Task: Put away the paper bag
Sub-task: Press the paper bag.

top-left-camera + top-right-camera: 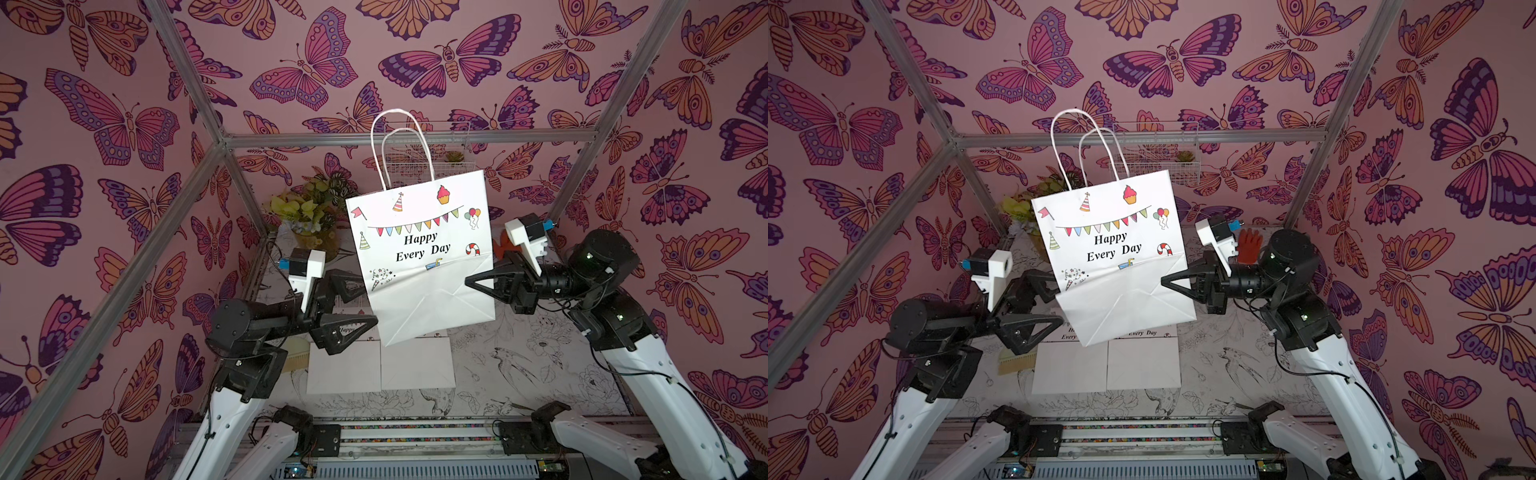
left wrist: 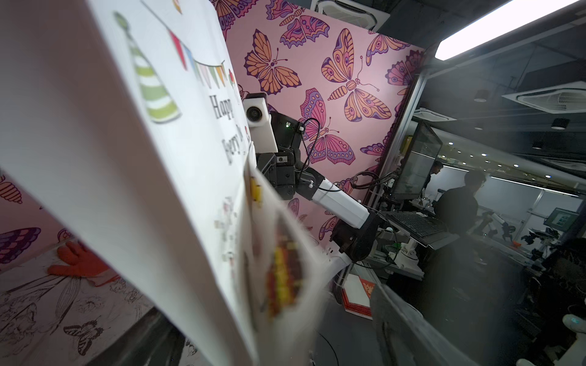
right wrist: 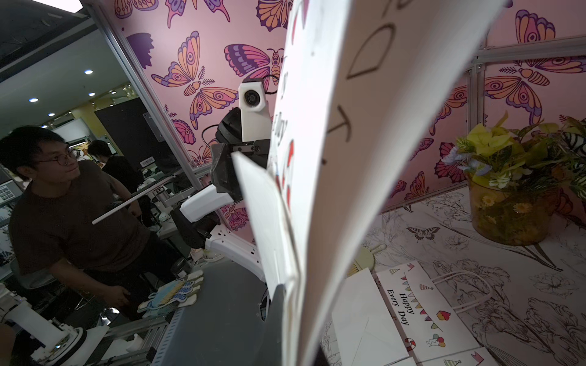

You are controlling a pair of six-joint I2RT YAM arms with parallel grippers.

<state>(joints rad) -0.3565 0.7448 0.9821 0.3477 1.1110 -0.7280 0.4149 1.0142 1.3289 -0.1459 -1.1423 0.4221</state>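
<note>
- Item: paper bag (image 1: 419, 257), white, printed "Happy Every Day", folded flat. It hangs upright in the air above the table (image 1: 519, 365), tilted slightly, with its 2 handles (image 1: 399, 141) uppermost.
- Right gripper (image 1: 471, 281): jaws together, pinched on the bag's right edge low down. This appears to be the only grip carrying the bag.
- Left gripper (image 1: 370, 304): jaws apart, 1 on either side of the bag's lower left edge, clamping nothing. Whether a jaw brushes the paper cannot be told.
- Beneath: 2 flat bags (image 1: 345, 368) of the same print lie side by side on the table, just under the raised one.
- Surroundings: wire basket (image 1: 1154, 153) on the back wall behind the handles; flower pot (image 1: 309, 237) at the far left of the table; orange glove (image 1: 1250, 245) behind the right wrist.
- Step in hand, as judged: the bag is lifted and carried single-handed; placement is not yet done.
- Destination: not certain. The wall basket or the row of flat bags both look plausible.
- Next move calls for: keeping the thin edge from slipping or swinging, closing the left jaws on the paper, then guiding the bag in flat without creasing it or snagging the handles.
</note>
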